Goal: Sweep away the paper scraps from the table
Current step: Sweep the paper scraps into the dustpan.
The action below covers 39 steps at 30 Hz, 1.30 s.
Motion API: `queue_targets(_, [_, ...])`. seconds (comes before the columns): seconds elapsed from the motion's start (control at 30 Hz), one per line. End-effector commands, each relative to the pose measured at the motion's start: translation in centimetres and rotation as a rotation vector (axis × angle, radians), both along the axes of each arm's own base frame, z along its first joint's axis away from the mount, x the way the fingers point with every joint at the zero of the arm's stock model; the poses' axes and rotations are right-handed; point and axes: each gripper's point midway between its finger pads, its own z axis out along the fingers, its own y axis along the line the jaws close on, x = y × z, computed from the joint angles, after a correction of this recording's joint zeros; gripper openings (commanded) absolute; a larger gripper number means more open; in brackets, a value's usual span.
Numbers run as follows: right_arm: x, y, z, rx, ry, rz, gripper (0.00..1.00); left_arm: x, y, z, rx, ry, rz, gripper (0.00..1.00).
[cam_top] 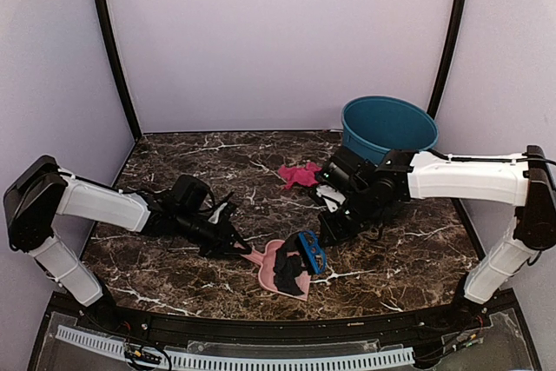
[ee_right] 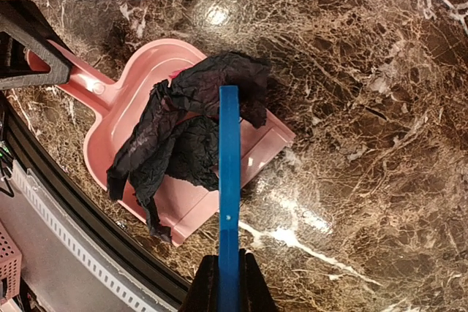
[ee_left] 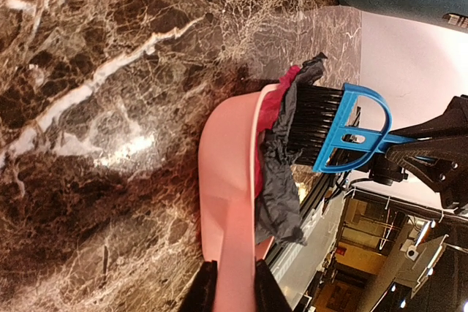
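Observation:
Black paper scraps (cam_top: 289, 274) lie in the pale-pink dustpan (cam_top: 276, 277) on the dark marble table (cam_top: 408, 249); they also show in the right wrist view (ee_right: 183, 144) and the left wrist view (ee_left: 281, 180), with a bit of magenta under them. More magenta scraps (cam_top: 300, 175) lie on the table beside the teal tub. My left gripper (cam_top: 239, 248) is shut on the dustpan handle (ee_left: 234, 268). My right gripper (cam_top: 328, 232) is shut on the blue brush (cam_top: 311, 250), whose handle (ee_right: 229, 202) crosses the pan and whose bristles (ee_left: 314, 126) rest on the scraps.
A teal tub (cam_top: 388, 128) stands at the back right. The table's black rim (cam_top: 261, 327) runs close below the dustpan. Lilac walls enclose the table on three sides.

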Motion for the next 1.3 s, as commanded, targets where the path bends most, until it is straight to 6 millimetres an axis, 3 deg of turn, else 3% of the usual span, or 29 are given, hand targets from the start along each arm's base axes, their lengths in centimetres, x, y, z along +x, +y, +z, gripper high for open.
queue_targets(0.0, [0.1,0.5,2.7,0.047,-0.047,0.006,0.00,-0.5,1.5,-2.9,0.080,0.042,0.042,0.00])
queue_targets(0.27, [0.1,0.2,3.5,0.056,-0.072,0.004,0.00,-0.6,0.6,-1.8,-0.003,0.035,0.032,0.00])
queue_targets(0.53, [0.3,-1.4,5.2,0.040,-0.127,-0.020,0.00,-0.9,-0.5,0.5,-0.182,0.049,0.020,0.00])
queue_targets(0.73, [0.5,-1.7,5.9,0.068,-0.166,-0.039,0.00,-1.0,-1.1,2.5,-0.297,0.032,0.014,0.00])
queue_targets(1.03, [0.8,-1.6,7.8,0.151,-0.234,-0.042,0.00,-1.0,-1.6,7.4,-0.469,-0.038,-0.003,0.00])
queue_targets(1.27, [1.7,-4.3,8.7,0.085,-0.318,-0.116,0.00,-0.9,-1.2,9.7,-0.516,-0.093,0.012,0.00])
